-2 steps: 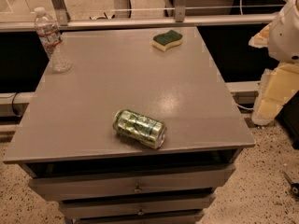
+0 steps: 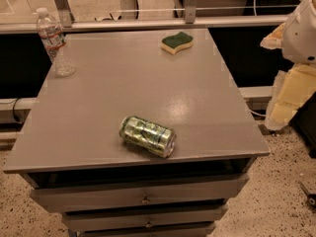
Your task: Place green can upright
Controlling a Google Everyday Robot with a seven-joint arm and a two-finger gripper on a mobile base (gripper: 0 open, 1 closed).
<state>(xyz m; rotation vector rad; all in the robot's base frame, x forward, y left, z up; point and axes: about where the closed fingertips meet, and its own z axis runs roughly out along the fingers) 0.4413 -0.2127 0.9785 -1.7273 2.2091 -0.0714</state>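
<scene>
The green can (image 2: 147,136) lies on its side near the front edge of the grey table top (image 2: 148,78). It is green with pale mottled print, and its silver end faces front right. Part of my arm (image 2: 296,58), white and cream, shows at the right edge of the view, beside the table and well away from the can. My gripper itself is in view too.
A clear plastic water bottle (image 2: 53,41) stands upright at the back left corner. A green-and-yellow sponge (image 2: 177,42) lies at the back right. The table has drawers (image 2: 143,196) below its front edge. A rail runs behind the table.
</scene>
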